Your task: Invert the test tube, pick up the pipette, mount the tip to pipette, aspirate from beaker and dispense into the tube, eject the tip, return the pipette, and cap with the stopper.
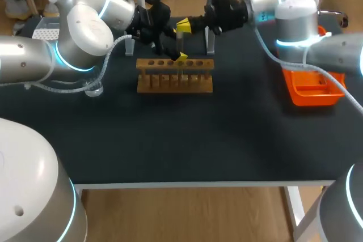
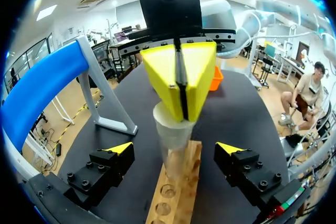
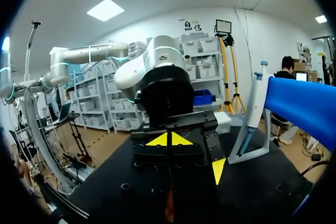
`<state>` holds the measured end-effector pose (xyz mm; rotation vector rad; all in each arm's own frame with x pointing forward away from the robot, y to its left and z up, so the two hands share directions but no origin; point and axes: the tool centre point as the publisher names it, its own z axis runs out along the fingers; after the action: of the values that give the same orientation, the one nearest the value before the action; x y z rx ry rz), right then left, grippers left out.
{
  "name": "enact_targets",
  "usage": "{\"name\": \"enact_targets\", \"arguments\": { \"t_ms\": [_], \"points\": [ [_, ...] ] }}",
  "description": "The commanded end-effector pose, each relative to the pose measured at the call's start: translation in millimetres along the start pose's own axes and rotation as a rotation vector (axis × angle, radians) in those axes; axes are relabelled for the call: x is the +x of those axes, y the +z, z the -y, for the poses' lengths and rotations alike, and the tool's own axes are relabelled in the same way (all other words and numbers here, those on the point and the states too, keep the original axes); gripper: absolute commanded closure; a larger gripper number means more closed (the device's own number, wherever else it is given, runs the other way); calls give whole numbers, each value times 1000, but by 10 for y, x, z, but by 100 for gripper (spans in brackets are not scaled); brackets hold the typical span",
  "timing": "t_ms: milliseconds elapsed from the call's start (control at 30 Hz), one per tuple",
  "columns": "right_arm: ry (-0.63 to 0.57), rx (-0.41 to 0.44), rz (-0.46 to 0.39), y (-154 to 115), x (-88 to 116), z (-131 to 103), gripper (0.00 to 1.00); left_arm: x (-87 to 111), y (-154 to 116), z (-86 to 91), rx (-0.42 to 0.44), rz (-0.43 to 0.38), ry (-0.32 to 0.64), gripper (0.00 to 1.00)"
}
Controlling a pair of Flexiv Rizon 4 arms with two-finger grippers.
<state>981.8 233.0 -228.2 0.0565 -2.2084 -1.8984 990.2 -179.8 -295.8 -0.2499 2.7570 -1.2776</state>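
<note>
Stopper, pale translucent cone, caps the clear tube, pinched by right end effector; left end effector gapes wide.

Lower end of test tube hidden in wooden rack

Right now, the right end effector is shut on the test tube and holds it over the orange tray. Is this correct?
Not quite. The right end effector is shut on the stopper, and it holds it over the wooden rack instead. The left wrist view shows this.
</note>
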Motion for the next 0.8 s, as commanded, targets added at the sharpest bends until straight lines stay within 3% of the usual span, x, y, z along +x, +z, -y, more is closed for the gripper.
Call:
{"name": "enact_targets", "arguments": {
  "t_ms": [33,333,600,633,667,733,800],
  "points": [
    [-16,-28,2,-8,-9,106,100,-8,-2,8,-4,-3,-1,0],
    [-75,-105,-3,-72,3,-166,100,-8,-2,8,-4,-3,-1,0],
    [-127,-94,7,-176,19,-340,100,-8,-2,8,-4,-3,-1,0],
    [-133,-87,9,-199,24,-354,88,-8,-2,8,-4,-3,-1,0],
    [-140,-75,16,-236,28,-368,64,-8,-2,8,-4,-3,-1,0],
    [-150,-56,23,-295,21,-379,47,-8,-2,8,-4,-3,-1,0],
    [-163,-31,35,-362,16,-390,15,-8,-2,8,-4,-3,-1,0]
  ]
}}
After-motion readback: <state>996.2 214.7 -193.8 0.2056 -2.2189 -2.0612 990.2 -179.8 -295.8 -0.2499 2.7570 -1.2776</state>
